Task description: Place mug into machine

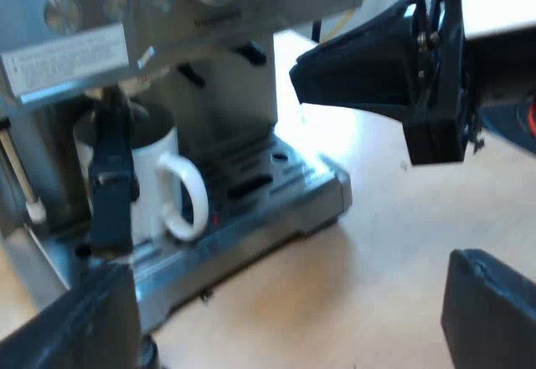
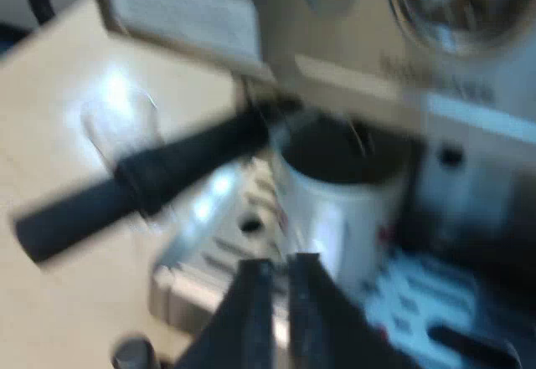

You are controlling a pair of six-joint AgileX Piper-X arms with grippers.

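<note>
A white mug [image 1: 155, 176] stands on the espresso machine's drip tray [image 1: 276, 197], under the brew head, its handle turned outward. The holder's dark handle [image 1: 110, 185] sticks out just in front of the mug. My left gripper [image 1: 285, 327] is open over the table short of the tray, its fingers [image 1: 494, 315] wide apart and holding nothing. The right gripper [image 1: 306, 76] hangs near the machine's front. In the right wrist view the mug [image 2: 335, 206] sits just ahead of my right gripper [image 2: 280, 289], whose fingers [image 2: 251, 302] are nearly together with nothing between them.
The espresso machine [image 2: 377, 43] towers over the mug with its gauge and label. The holder's handle [image 2: 142, 181] juts out beside the mug. A measuring glass [image 2: 121, 126] stands on the wooden table [image 1: 377, 260] near the machine.
</note>
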